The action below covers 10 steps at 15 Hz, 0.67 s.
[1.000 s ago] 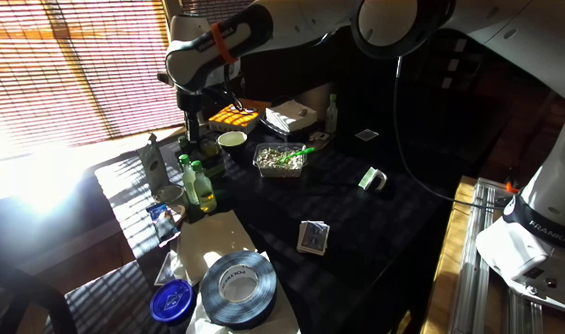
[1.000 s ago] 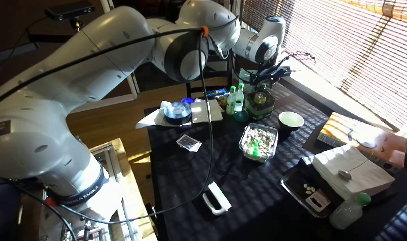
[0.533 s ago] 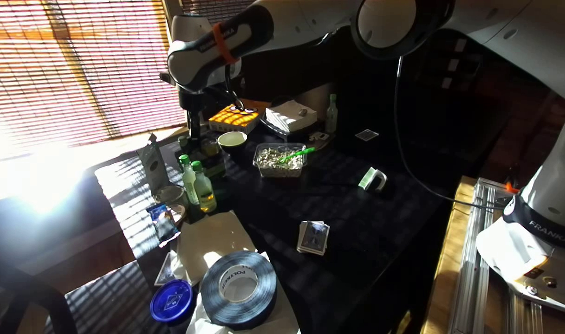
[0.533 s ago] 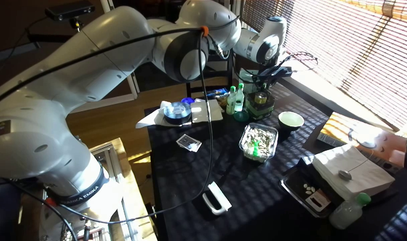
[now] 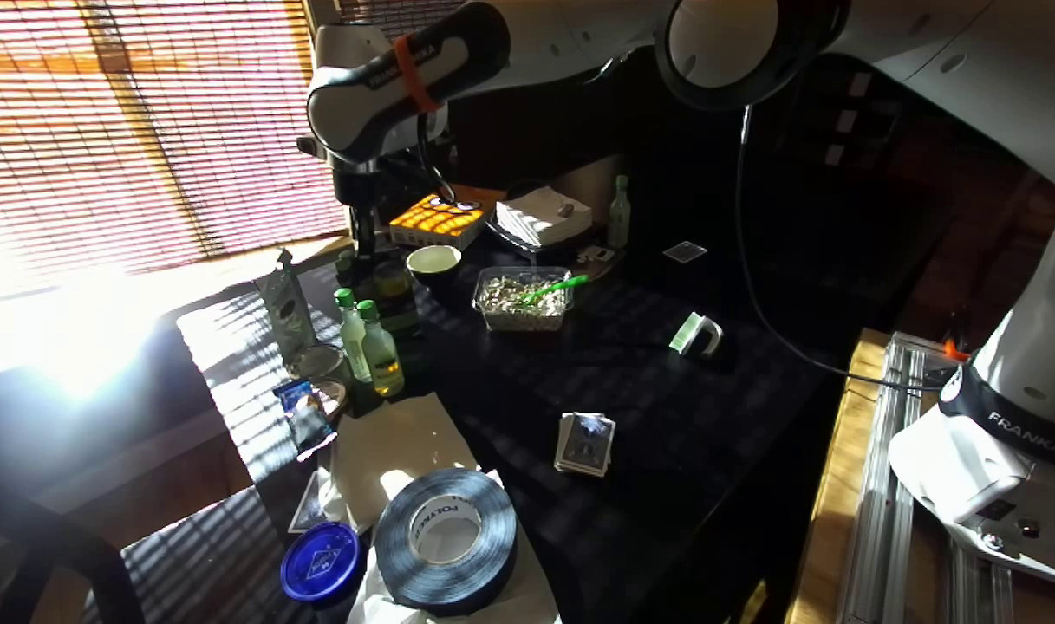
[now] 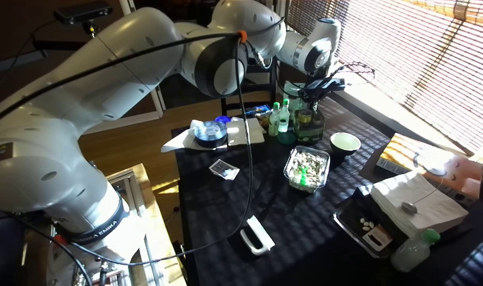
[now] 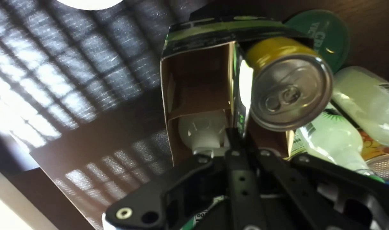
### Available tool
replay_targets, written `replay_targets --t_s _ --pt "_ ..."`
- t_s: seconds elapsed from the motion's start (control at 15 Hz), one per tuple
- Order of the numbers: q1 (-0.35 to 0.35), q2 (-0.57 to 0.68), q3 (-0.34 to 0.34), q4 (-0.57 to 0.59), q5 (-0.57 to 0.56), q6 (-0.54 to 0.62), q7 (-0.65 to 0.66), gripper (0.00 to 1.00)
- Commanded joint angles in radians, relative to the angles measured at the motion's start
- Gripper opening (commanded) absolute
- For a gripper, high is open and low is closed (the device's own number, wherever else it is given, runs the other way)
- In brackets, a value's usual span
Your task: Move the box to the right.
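The box [image 6: 309, 133] is a dark green, open-topped carton with compartments, at the far end of the black table near the window. In the wrist view, a yellow can [image 7: 285, 105] stands tilted in one compartment of the box [image 7: 194, 40], and a pale bottle [image 7: 202, 129] sits in another. My gripper [image 7: 241, 132] points down from above, its fingers pinching the upright middle divider of the carton. In both exterior views the gripper [image 6: 314, 105] reaches into the box top; its fingertips there are partly hidden. Whether the box bottom touches the table I cannot tell.
Close beside the box stand two green-capped bottles [image 6: 279, 119], a foil pouch [image 5: 286, 303] and a green lid [image 6: 285, 138]. A bowl [image 6: 345, 142] and a clear tub [image 6: 307, 169] lie on its other side. Behind is the blinds-covered window [image 6: 424, 71].
The jaws have come together on the box's divider. The hand went down slightly, then rose a little; the box has turned and shifted slightly, and its can leans differently.
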Motion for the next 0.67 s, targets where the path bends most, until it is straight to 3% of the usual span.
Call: replay_targets --t_s 0.0,0.6 --pt "-0.008 -0.047 0.021 -0.003 0.013 -0.058 -0.019 0.01" --pt "-0.072 -0.199 0.056 -0.107 0.053 -0.044 -0.011 0.01"
